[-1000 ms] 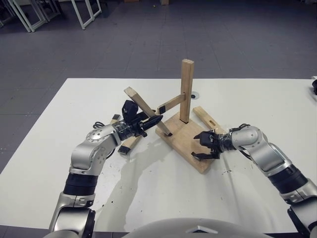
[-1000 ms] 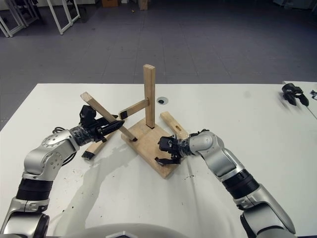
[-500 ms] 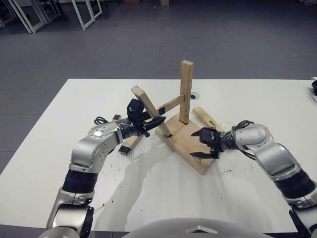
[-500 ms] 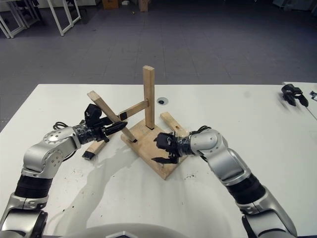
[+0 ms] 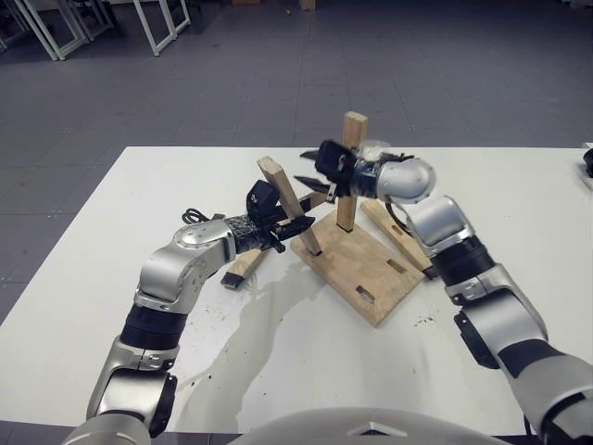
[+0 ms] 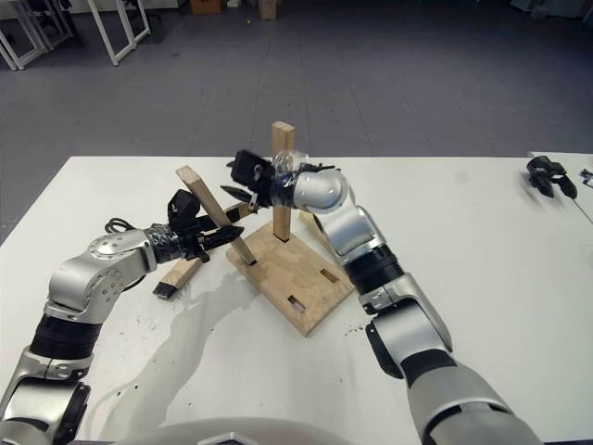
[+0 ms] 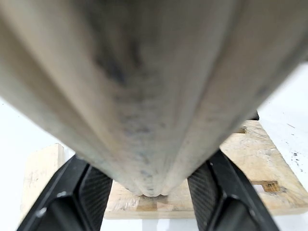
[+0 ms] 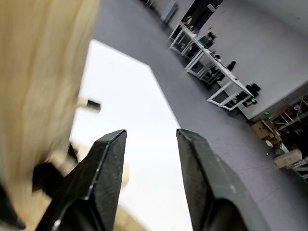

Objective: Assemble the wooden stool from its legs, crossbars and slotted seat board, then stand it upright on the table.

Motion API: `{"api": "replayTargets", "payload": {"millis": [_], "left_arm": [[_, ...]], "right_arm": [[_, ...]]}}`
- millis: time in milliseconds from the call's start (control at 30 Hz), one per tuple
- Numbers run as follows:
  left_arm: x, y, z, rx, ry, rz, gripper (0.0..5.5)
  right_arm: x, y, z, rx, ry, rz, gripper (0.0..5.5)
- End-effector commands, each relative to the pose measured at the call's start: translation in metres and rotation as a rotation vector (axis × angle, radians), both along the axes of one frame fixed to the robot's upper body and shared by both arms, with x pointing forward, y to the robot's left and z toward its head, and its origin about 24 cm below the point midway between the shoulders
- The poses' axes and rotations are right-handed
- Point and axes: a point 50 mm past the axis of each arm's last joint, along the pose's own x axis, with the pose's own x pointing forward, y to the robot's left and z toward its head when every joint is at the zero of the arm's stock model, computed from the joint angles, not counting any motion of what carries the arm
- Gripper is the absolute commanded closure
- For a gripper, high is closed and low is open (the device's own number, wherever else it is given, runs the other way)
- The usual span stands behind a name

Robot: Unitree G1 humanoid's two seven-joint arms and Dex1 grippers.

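The slotted seat board point(image 5: 357, 269) lies flat mid-table. One wooden leg point(image 5: 349, 171) stands upright in it. A second leg point(image 5: 287, 204) leans with its foot on the board's left corner, and a crossbar point(image 5: 320, 197) juts from the upright leg towards it, its far end still free. My left gripper point(image 5: 295, 225) is shut on the leaning leg point(image 7: 144, 86), one finger point(image 7: 94, 192) on each side. My right gripper point(image 5: 315, 172) hangs open just left of the upright leg point(image 8: 38, 72), above the crossbar, holding nothing. A loose leg point(image 5: 394, 232) lies to the right of the board.
Another wooden piece point(image 5: 239, 269) with a dark end lies on the table left of the board, under my left forearm. A black object point(image 6: 547, 176) sits at the table's far right edge. Dark crumbs dot the white table point(image 5: 278, 371) near me.
My right gripper has left the board's near right edge and swung up and left to the upright leg. The left gripper has tipped the leaning leg steeper.
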Motion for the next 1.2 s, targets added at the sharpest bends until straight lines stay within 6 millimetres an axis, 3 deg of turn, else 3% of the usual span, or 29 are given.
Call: {"api": "replayTargets", "payload": {"millis": [33,233,400,467,533,600,667,767,833,933,1067,1133,1200], "left_arm": [[-0.006,0.013,-0.040,0.190,0.196,0.062,3.47],[-0.012,0.016,-0.071,0.273,0.392,0.042,3.47],[-0.030,0.024,-0.100,0.319,0.519,0.007,3.47],[-0.043,0.027,-0.113,0.302,0.584,0.007,3.47],[-0.054,0.025,-0.119,0.251,0.631,0.007,3.47],[-0.053,0.021,-0.108,0.179,0.612,0.012,3.47],[-0.039,0.020,-0.080,0.075,0.532,0.044,3.47],[-0.023,0.020,-0.042,0.033,0.412,0.061,3.47],[-0.019,0.019,-0.030,0.051,0.372,0.057,3.47],[-0.020,0.016,-0.030,0.161,0.338,0.041,3.47],[-0.029,0.009,-0.050,0.259,0.348,0.027,3.47],[-0.034,0.006,-0.060,0.267,0.368,0.027,3.47],[-0.038,0.007,-0.067,0.268,0.392,0.034,3.47]], "right_arm": [[0.002,-0.015,-0.041,-0.205,0.042,0.034,4.32],[-0.003,-0.017,-0.055,-0.221,0.049,0.060,5.37],[-0.006,-0.022,-0.059,-0.169,0.088,0.023,5.40],[-0.004,-0.025,-0.052,-0.102,0.112,-0.020,5.40],[0.003,-0.025,-0.024,0.058,0.078,-0.088,5.40],[0.010,-0.025,0.015,0.214,-0.009,-0.134,5.40],[0.011,-0.025,0.041,0.285,-0.077,-0.147,5.40],[0.010,-0.026,0.050,0.277,-0.106,-0.144,5.40],[0.009,-0.026,0.050,0.274,-0.118,-0.142,5.40],[0.004,-0.022,0.042,0.247,-0.115,-0.101,5.40],[-0.006,-0.021,-0.011,0.024,0.041,-0.010,5.40],[-0.011,-0.033,-0.046,-0.129,0.133,-0.012,5.40],[-0.014,-0.044,-0.065,-0.222,0.174,-0.030,5.40]]}}
